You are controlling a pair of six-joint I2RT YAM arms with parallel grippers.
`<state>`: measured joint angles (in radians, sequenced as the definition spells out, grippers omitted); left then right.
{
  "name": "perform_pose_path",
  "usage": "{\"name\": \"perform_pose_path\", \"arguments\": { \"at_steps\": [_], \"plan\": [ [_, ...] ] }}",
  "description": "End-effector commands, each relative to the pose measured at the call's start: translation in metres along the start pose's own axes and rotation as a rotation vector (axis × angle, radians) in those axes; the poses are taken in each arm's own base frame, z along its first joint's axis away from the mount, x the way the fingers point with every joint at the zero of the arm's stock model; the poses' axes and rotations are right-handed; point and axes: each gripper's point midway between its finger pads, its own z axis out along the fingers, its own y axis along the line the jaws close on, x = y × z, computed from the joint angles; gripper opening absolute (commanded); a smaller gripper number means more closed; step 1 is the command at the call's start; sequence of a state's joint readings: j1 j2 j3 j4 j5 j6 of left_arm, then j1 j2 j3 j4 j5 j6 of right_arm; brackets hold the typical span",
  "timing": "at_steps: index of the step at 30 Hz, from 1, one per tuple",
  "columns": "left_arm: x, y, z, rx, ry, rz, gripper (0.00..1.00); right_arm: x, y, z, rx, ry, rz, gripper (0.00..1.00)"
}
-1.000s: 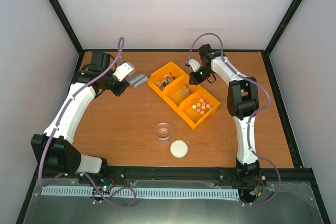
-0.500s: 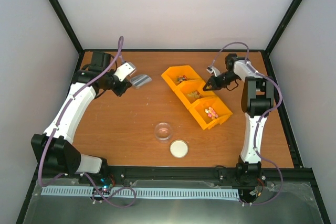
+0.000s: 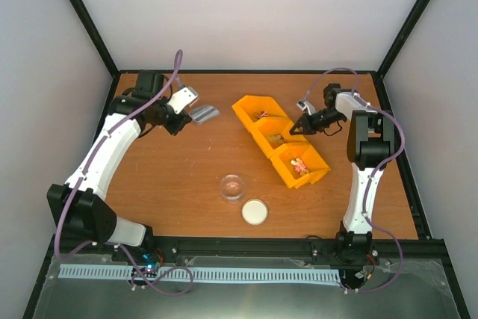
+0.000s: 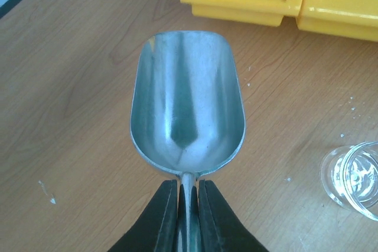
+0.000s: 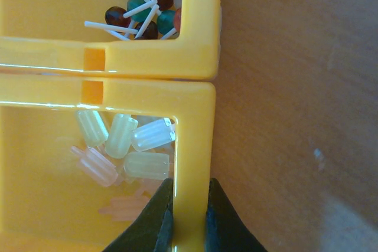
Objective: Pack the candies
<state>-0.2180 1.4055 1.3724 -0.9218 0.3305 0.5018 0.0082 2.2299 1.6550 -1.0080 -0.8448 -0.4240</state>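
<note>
Left jaws clamp one scoop (image 4: 186, 107) by its handle; right jaws pinch the middle of three yellow bins (image 3: 272, 125).

Top external: high behind the robot, looking down on the whole table (image 3: 187, 177). Left wrist: close, angled down along a metal scoop (image 4: 186, 104) toward the yellow bins (image 4: 236, 1). Right wrist: very close above those bins, seen in all three views.
</note>
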Motion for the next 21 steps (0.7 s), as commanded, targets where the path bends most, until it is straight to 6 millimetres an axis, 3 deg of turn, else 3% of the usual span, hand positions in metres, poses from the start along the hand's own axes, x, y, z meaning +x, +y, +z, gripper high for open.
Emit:
{"name": "perform_pose_path", "arguments": {
  "at_steps": [1, 7, 21],
  "plan": [
    [-0.020, -0.002, -0.009, -0.041, 0.010, 0.096, 0.01, 0.017, -0.013, 0.000, 0.166, 0.038, -0.013, 0.03],
    [-0.029, -0.008, -0.003, -0.038, 0.054, 0.156, 0.01, 0.012, -0.009, -0.008, 0.294, 0.005, -0.068, 0.03],
    [-0.039, -0.022, 0.032, -0.008, 0.247, 0.262, 0.01, 0.010, 0.014, 0.005, 0.460, -0.004, -0.190, 0.03]
  ]
}}
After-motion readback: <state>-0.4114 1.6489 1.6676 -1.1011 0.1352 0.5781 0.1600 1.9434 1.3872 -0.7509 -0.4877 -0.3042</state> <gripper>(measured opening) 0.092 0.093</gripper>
